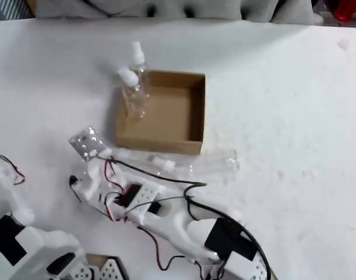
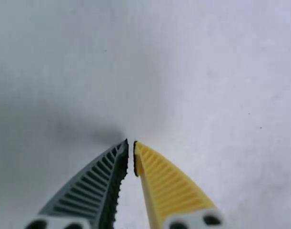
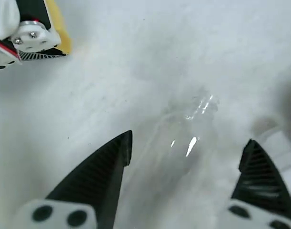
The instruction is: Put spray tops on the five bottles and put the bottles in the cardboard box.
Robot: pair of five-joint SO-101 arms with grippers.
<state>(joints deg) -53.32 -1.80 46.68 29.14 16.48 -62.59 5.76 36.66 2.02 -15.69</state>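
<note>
A white table (image 1: 294,116) meets grey tufted upholstery (image 1: 166,9) along its far edge.

My right gripper (image 3: 189,139), black fingers spread wide, with a clear bottle (image 3: 185,143) lying on the white table (image 3: 135,57) between them, neck pointing away from the camera. The left gripper (image 3: 47,50), with one yellow finger, sits well apart. I cannot identify the blurred white object (image 3: 278,140) just beside one finger.

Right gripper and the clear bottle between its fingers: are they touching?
Cannot tell. In the right wrist view the bottle lies between the fingers of the open right gripper, but its clear edges fade into the table.
</note>
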